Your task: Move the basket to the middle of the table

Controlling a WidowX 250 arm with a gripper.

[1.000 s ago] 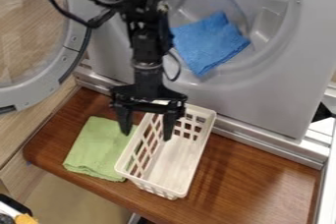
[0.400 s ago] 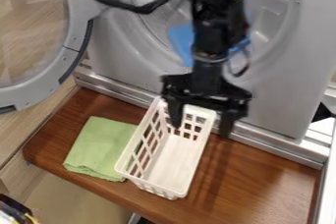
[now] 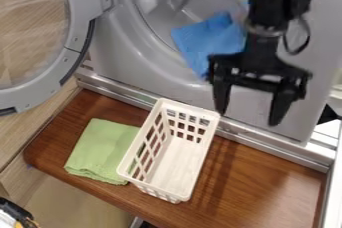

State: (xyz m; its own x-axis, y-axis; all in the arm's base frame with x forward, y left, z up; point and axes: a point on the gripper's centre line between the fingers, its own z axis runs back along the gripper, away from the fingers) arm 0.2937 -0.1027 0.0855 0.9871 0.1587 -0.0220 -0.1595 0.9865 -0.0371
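My black gripper (image 3: pixel 247 117) hangs at the upper right, its two fingers spread apart with nothing between them. Its left finger is close to the basket's upper right corner in the view; whether they touch I cannot tell. The white slotted basket (image 3: pixel 177 164) stands upright around the middle of the brown wooden table (image 3: pixel 267 184), its long side slanting from upper right to lower left. It holds nothing that I can see.
A folded green cloth (image 3: pixel 101 150) lies just left of the basket. Behind the table stands a grey machine (image 3: pixel 280 107) with a blue cloth (image 3: pixel 210 42) in its round opening. Its round door (image 3: pixel 63 67) hangs open at the left.
The gripper has moved right, from over the basket to beyond its upper right corner. Basket and green cloth have stayed in place.
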